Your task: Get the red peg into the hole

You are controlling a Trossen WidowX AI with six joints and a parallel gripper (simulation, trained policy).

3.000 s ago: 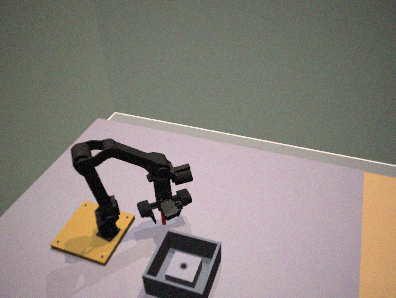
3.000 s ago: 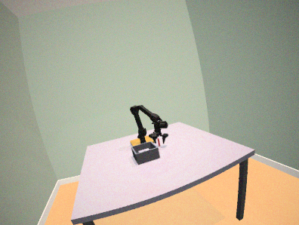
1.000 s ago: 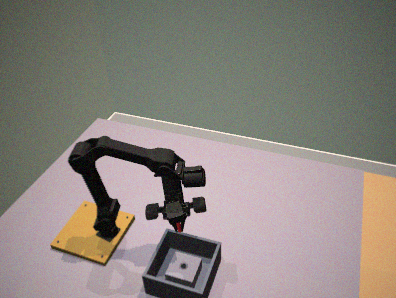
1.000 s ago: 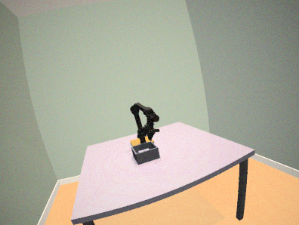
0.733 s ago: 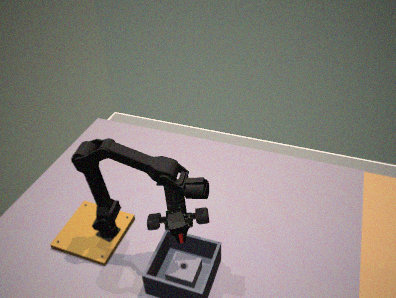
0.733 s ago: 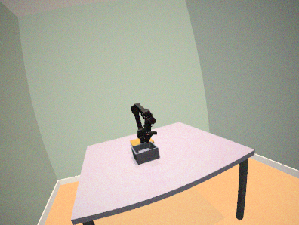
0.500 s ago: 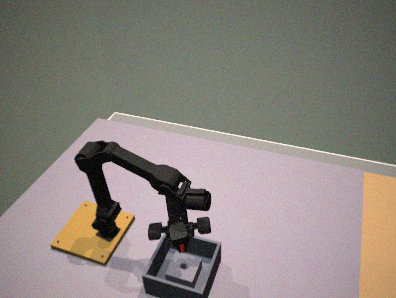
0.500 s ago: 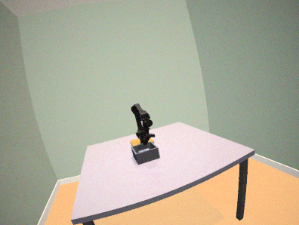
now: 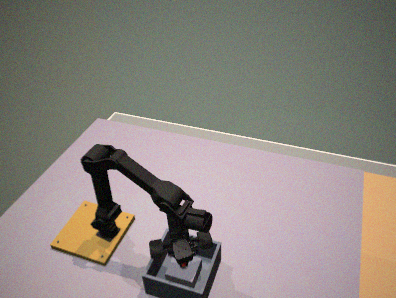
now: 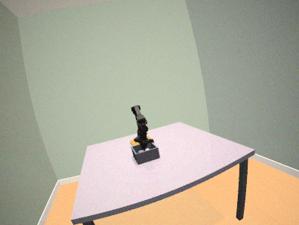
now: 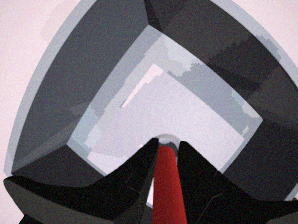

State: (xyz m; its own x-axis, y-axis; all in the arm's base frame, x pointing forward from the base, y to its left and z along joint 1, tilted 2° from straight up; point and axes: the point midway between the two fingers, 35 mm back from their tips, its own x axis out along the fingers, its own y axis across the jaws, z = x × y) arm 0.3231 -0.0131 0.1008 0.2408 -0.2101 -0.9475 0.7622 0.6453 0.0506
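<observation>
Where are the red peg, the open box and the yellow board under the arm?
Red peg (image 9: 184,265) (image 11: 169,187): top, its tip; wrist, its side.
Open box (image 9: 172,288) (image 10: 148,156) (image 11: 67,65): all views, a wall.
Yellow board (image 9: 75,232): top, its bare surface.
</observation>
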